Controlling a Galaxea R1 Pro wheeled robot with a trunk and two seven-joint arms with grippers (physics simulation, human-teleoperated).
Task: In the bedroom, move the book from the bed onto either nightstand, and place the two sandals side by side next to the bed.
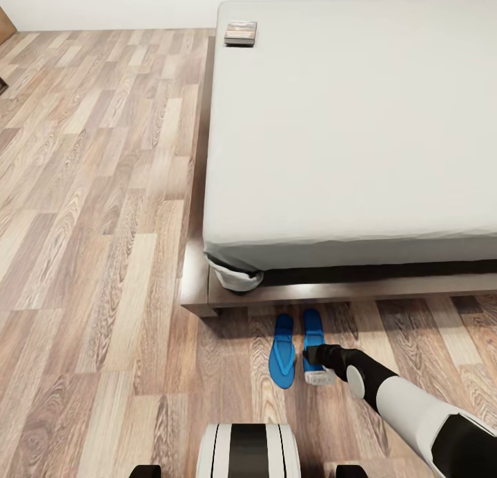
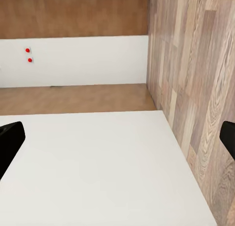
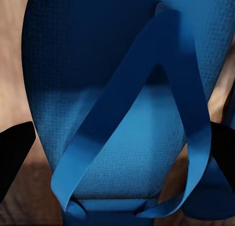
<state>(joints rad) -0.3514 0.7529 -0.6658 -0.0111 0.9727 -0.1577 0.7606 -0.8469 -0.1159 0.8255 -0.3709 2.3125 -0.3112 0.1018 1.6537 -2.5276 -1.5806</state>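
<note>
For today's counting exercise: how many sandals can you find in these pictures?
2. One sandal lies on the floor by the foot of the bed. The other sandal lies beside it, partly under the right gripper. None seem hidden.

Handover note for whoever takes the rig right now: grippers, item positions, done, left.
Right gripper: open, over the right-hand sandal, fingers straddling it in the wrist view.
Left gripper: open, empty.
Both sandals lie side by side on the floor at the bed frame; the left-hand sandal is parallel beside the other.
Book: on the mattress, far left corner.
Done: sandals look placed.
Left: withdraw the right arm, move the book onto a nightstand.
</note>
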